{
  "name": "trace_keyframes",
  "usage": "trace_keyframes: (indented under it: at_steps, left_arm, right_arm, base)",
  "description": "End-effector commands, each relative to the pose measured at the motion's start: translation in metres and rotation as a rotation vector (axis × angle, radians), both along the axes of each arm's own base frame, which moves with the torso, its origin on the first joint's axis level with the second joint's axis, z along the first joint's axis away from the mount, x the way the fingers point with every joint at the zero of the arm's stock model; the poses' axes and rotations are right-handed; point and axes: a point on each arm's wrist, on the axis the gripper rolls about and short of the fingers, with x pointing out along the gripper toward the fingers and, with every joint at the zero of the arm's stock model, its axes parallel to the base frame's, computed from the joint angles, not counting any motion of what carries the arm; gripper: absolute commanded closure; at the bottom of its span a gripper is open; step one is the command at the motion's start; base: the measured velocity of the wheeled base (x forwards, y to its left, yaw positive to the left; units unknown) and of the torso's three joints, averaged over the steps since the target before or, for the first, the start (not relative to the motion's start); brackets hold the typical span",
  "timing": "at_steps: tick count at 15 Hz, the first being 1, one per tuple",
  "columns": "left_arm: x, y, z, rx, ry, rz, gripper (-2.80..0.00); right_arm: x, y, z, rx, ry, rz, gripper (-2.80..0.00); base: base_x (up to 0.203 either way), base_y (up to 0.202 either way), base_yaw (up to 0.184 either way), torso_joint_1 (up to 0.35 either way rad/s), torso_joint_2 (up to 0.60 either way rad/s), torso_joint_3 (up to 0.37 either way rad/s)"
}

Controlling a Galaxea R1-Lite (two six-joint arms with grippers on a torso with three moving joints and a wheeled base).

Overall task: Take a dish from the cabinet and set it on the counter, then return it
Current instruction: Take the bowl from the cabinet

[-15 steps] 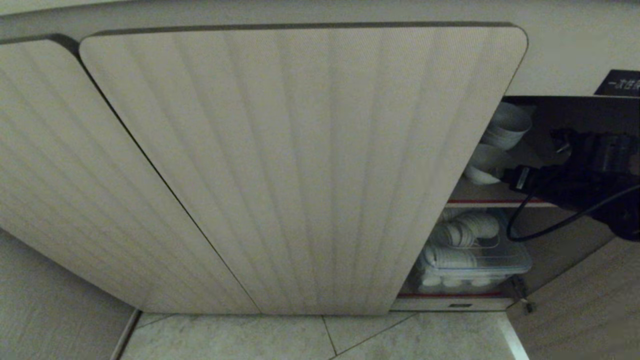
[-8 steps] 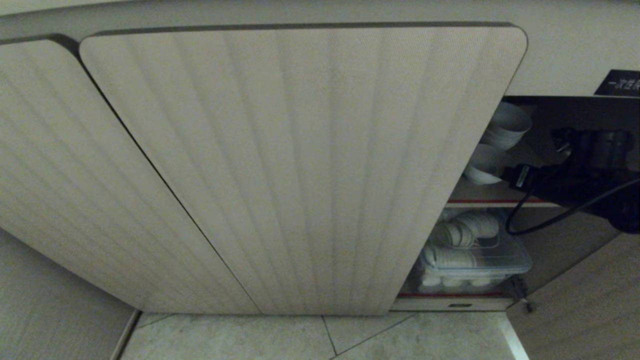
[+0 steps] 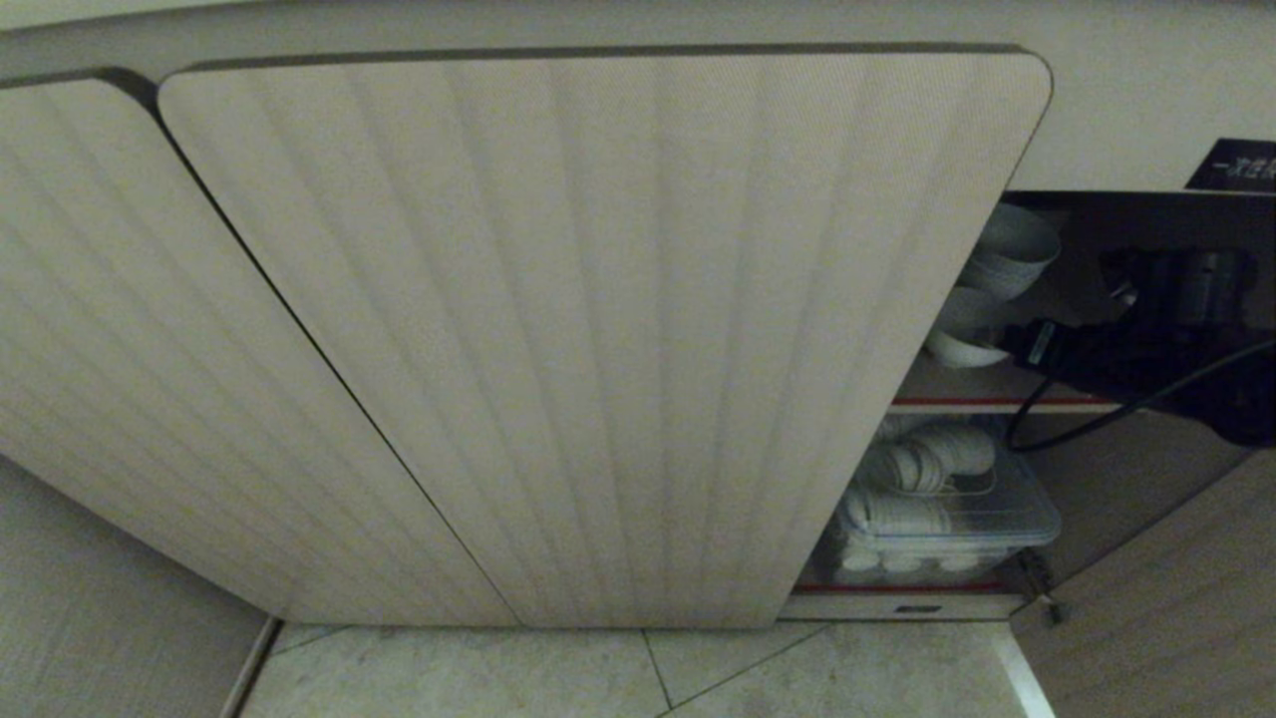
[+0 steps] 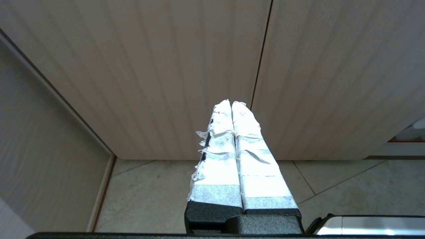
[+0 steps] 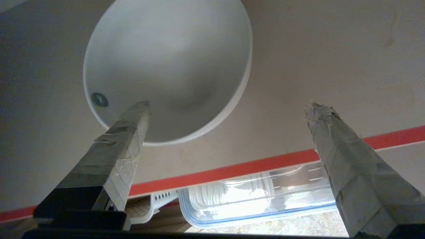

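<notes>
The right gripper (image 5: 225,109) is inside the open compartment of the cabinet (image 3: 598,329), above the upper shelf, with its two tape-wrapped fingers (image 5: 126,132) spread wide apart and nothing between them. The dish (image 5: 167,69), a plain white round bowl, sits upright on the shelf just ahead of the gripper and off to the side of one finger; that finger's tip overlaps the bowl's rim in the right wrist view, though whether it touches cannot be told. The other finger stands well apart from the bowl, over bare shelf. The shelf's red edge (image 5: 232,169) runs beneath the fingers, and below it a clear plastic container (image 5: 259,199) with white items inside lies on the lower level. In the head view the right arm (image 3: 1146,359) reaches in from the right past the closed ribbed door, with the dish (image 3: 962,334) just beyond the gripper's end and a second white bowl (image 3: 1012,249) further back behind it. A small black label (image 3: 1241,165) sits above the opening. The left gripper (image 4: 231,104) hangs low before the closed doors over the tiled floor (image 4: 348,189), its taped fingers pressed together, holding nothing.
</notes>
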Motion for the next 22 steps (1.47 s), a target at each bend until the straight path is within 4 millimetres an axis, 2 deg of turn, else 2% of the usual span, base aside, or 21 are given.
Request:
trace_keyframes:
  at_steps: [1,9,15,22]
  left_arm:
    - [0.0,0.0,0.0,-0.001,-0.001,0.0,0.0]
    - [0.0,0.0,0.0,-0.001,-0.001,0.0,0.0]
    - [0.0,0.0,0.0,-0.001,-0.001,0.0,0.0]
    - [0.0,0.0,0.0,-0.001,-0.001,0.0,0.0]
  right_arm:
    - [0.003,0.0,0.0,0.002,-0.006,0.0,-2.8]
    - [0.013,-0.001,0.009,0.008,0.003,0.0,-2.8]
    - [0.014,-0.002,0.005,0.011,0.038,-0.001,-2.8]
    - [0.025,-0.003,0.011,0.011,0.05,-0.002,-2.8]
  base:
    - [0.0,0.0,0.0,0.0,0.0,0.0]
    - [0.0,0.0,0.0,0.0,0.0,0.0]
    - [0.0,0.0,0.0,0.0,0.0,0.0]
    - [0.0,0.0,0.0,0.0,0.0,0.0]
